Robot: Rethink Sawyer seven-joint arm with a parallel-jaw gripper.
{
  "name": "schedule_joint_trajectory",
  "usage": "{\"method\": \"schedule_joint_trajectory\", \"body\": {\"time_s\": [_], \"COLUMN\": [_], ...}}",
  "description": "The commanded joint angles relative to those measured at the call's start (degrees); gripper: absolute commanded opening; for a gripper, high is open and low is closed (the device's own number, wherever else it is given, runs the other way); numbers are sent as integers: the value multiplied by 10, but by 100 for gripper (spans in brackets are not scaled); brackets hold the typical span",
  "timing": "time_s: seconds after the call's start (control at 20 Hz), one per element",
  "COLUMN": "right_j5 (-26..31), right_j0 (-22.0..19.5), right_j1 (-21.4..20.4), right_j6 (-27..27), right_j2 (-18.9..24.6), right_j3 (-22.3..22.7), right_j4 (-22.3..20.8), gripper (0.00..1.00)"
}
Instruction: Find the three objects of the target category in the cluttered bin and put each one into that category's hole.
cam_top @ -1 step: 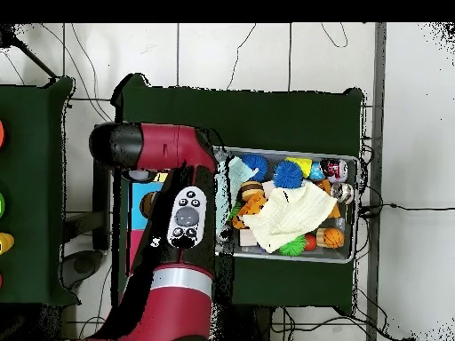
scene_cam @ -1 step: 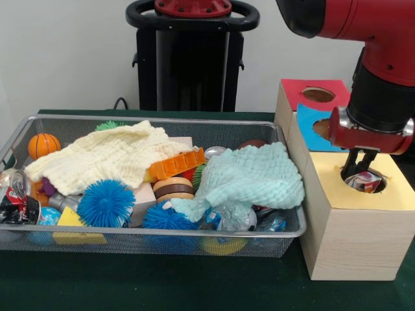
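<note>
The gripper [scene_cam @ -1 step: 360, 170] is seen lowered into the hole of the yellow-topped box [scene_cam @ -1 step: 353, 223], with its fingers closed on a crumpled wrapper [scene_cam @ -1 step: 365, 182] that sits inside the hole's rim. Behind this box, a blue-topped box [scene_cam @ -1 step: 310, 129] and a red-topped box [scene_cam @ -1 step: 305, 94] are lined up, each with its own hole. To the left, the wire bin [scene_cam @ -1 step: 19, 135] is shown heaped with clutter: a cream cloth [scene_cam @ -1 step: 104, 157] is draped over the rear left, and a mint cloth [scene_cam @ -1 step: 249, 179] covers the right portion. Between them lie an orange comb-like toy [scene_cam @ -1 step: 175, 164] and a brown-and-cream stacked piece [scene_cam @ -1 step: 172, 188]. Two blue spiky balls [scene_cam @ -1 step: 106, 203] rest at the front, just beside a yellow block [scene_cam @ -1 step: 72, 223]. A small basketball [scene_cam @ -1 step: 43, 145] sits in the rear left corner, and a crushed can [scene_cam @ -1 step: 16, 197] lies against the left wall. In the overhead view, the arm [cam_top @ -1 step: 175, 231] hides the boxes almost entirely, and the bin's contents [cam_top @ -1 step: 289, 209] are seen beside it.
</note>
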Motion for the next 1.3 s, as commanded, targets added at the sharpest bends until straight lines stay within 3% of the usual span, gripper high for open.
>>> {"method": "schedule_joint_trajectory", "body": {"time_s": [0.05, 0.85, 1.3], "right_j5": [-11, 69, 60], "right_j0": [-17, -15, -18], "right_j1": [11, 2, -6], "right_j6": [106, 103, 100], "right_j2": [29, 20, 27], "right_j3": [7, -30, -17], "right_j4": [8, 5, 10], "gripper": [0, 0, 0]}}
